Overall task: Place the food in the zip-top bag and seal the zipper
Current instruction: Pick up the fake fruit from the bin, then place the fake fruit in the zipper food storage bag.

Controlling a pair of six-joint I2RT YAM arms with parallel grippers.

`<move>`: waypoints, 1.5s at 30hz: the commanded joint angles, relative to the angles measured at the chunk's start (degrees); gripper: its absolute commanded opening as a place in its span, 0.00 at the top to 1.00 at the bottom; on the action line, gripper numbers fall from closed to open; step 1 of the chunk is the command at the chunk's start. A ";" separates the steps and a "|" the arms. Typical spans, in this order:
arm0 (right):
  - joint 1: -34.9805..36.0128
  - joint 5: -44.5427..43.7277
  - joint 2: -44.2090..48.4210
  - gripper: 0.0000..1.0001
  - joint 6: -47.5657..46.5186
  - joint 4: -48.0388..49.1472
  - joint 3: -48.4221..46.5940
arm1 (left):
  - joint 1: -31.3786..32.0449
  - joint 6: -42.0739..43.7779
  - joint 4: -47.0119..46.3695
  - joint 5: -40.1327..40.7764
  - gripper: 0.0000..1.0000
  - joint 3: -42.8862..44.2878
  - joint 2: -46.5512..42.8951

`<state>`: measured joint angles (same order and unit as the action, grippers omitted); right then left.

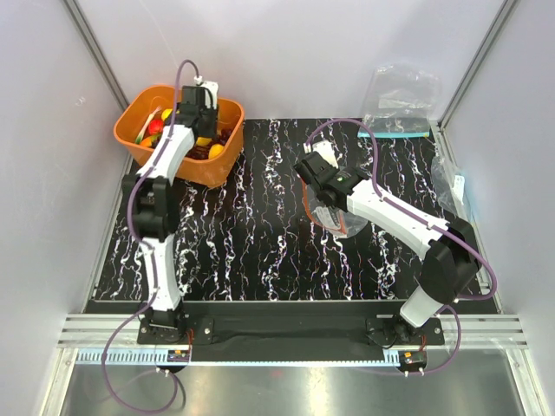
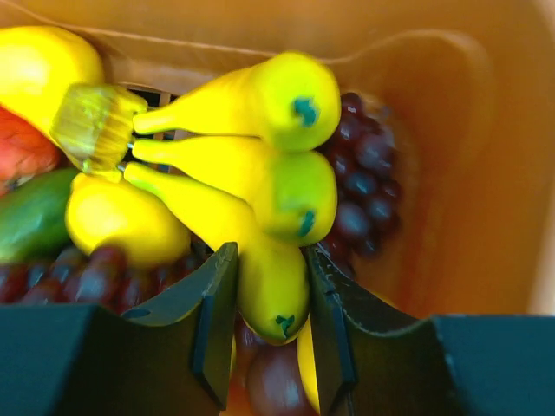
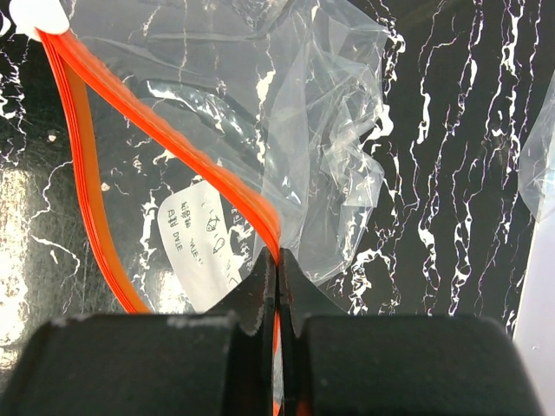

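In the left wrist view a yellow banana bunch [image 2: 251,173] lies in the orange basket [image 2: 468,173] on dark purple grapes [image 2: 368,173], next to a yellow lemon-like piece [image 2: 121,221]. My left gripper [image 2: 270,321] has its two fingers pressed against either side of the lowest banana. From above, that gripper [image 1: 201,121] is down inside the basket [image 1: 130,143]. The clear zip-top bag [image 3: 286,95] lies on the black marbled mat with its mouth gaping. My right gripper [image 3: 277,264] is shut on its red-orange zipper [image 3: 173,143], holding one lip up. The bag [image 1: 334,217] sits mid-table.
A clear bag with a teal strip [image 1: 401,100] lies at the back right, and another clear bag [image 1: 451,186] at the right edge. A green piece [image 2: 30,217] and a red piece [image 2: 22,147] also lie in the basket. White walls enclose the table.
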<state>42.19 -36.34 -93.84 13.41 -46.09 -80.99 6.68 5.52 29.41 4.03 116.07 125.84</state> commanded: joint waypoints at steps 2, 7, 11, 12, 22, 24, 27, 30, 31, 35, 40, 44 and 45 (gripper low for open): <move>-0.45 0.56 1.38 1.00 0.13 1.00 -2.15 | 0.09 -4.63 -10.25 -5.78 0.75 -6.37 -17.53; -0.45 1.97 2.08 1.00 -0.14 1.00 -2.42 | 0.18 -11.30 -11.20 -9.29 0.75 -11.99 -26.42; -0.45 2.76 2.00 1.00 -0.14 0.82 -3.47 | 0.79 -15.53 -17.53 -15.44 0.73 -20.78 -36.86; -0.45 3.02 2.08 1.00 -0.14 0.91 -3.56 | 1.05 -17.45 -18.33 -16.59 0.73 -23.84 -38.46; -2.20 7.60 5.07 1.00 -0.67 3.54 -2.51 | 10.52 -44.69 -49.16 -28.21 0.72 -50.67 -56.57; -2.82 8.56 5.86 1.00 -0.58 4.59 -1.37 | 15.18 -46.99 -50.49 -25.75 0.73 -53.92 -58.60; -3.87 10.40 7.09 1.00 -0.14 5.91 0.13 | 18.98 -51.46 -54.27 -24.60 0.73 -57.53 -60.10; -5.45 12.95 8.58 1.00 0.74 7.14 1.88 | 21.27 -56.13 -59.89 -24.51 0.72 -61.91 -61.76; -6.24 13.48 9.02 1.00 1.18 7.85 2.24 | 21.71 -58.41 -62.17 -24.51 0.72 -62.89 -62.73; -7.48 15.94 10.34 1.00 1.88 8.99 3.65 | 21.80 -61.68 -65.27 -23.98 0.72 -67.46 -65.81; -8.36 17.70 11.22 1.00 2.58 9.87 3.91 | 21.80 -67.65 -70.27 -26.79 0.72 -70.19 -66.69; -8.62 18.93 13.50 1.00 3.03 11.01 4.17 | 21.98 -74.15 -76.59 -28.64 0.71 -72.73 -65.73; -8.62 19.11 13.95 1.00 3.11 11.28 4.17 | 22.06 -76.68 -79.30 -28.64 0.71 -73.26 -65.46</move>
<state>34.04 -19.14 -83.55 15.55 -38.15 -76.75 28.42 -63.75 -38.00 -22.57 44.07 60.38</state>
